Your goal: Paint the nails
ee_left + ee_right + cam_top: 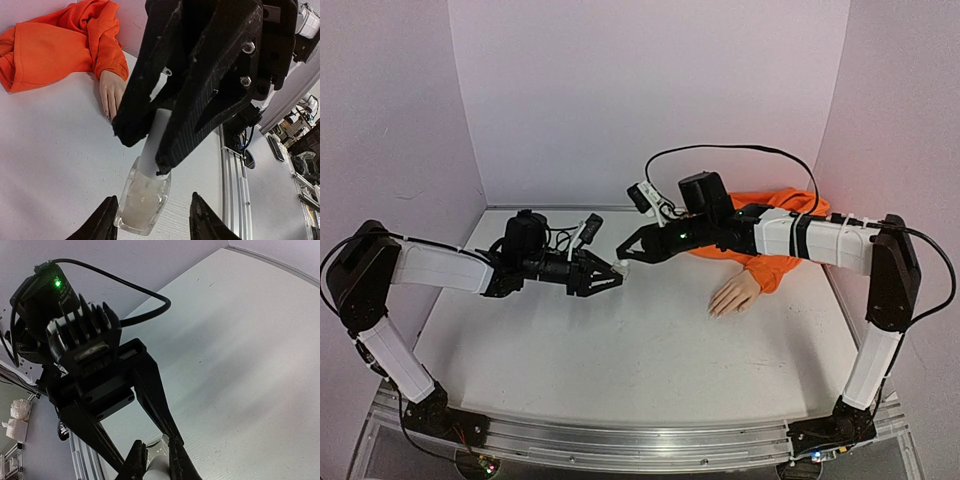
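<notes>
A small clear bottle (142, 200) with a white cap (156, 142) hangs just above the table. My right gripper (157, 460) is shut on the cap from above. My left gripper (152, 222) is open around the bottle's lower body. Its left finger is next to the glass and its right finger stands apart. In the top view both grippers meet mid-table, left gripper (613, 274) and right gripper (623, 254). The pale mannequin hand (735, 296) lies palm down to the right, in an orange sleeve (772, 250). Its nails (107, 114) are tiny at the fingertips.
Pale walls close the table at the back and sides. A metal rail (650, 442) runs along the near edge. A black cable (720, 150) loops above the right arm. The orange fabric (55, 45) is bunched at the back right corner.
</notes>
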Controlling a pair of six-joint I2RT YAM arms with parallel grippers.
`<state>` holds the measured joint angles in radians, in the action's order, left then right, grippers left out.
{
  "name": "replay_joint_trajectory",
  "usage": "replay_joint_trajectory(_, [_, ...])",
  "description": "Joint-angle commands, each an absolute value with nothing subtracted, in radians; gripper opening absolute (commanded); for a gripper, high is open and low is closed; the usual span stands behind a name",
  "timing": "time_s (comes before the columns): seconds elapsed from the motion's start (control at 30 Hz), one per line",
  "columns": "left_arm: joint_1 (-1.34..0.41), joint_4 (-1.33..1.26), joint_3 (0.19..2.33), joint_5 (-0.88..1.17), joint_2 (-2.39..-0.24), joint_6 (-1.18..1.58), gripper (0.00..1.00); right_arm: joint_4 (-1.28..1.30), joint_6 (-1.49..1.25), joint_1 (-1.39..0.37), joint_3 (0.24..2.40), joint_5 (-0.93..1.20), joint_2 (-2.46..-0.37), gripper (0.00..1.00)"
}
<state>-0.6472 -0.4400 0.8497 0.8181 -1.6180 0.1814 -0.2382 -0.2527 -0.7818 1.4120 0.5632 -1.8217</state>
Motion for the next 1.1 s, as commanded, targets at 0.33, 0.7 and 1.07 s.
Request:
replay_joint_trajectory(0.33, [-0.652,-0.515,0.891,0.848,-1.621,0.176,0.36,-0.313,-0.273,-0.795,1.409,0.637,-1.779,0.00])
replay_joint_trajectory(0.7, [-0.652,-0.533,0.891,0.885,-1.605,0.181,0.18,-0.316,-0.270,-0.809,1.409,0.664,-1.782,0.00])
replay_joint_trajectory(1.07, [-0.652,-0.556,0.886,1.179,-1.561,0.185,0.00,-0.317,0.119,-0.810,1.316,1.150,-1.754,0.00])
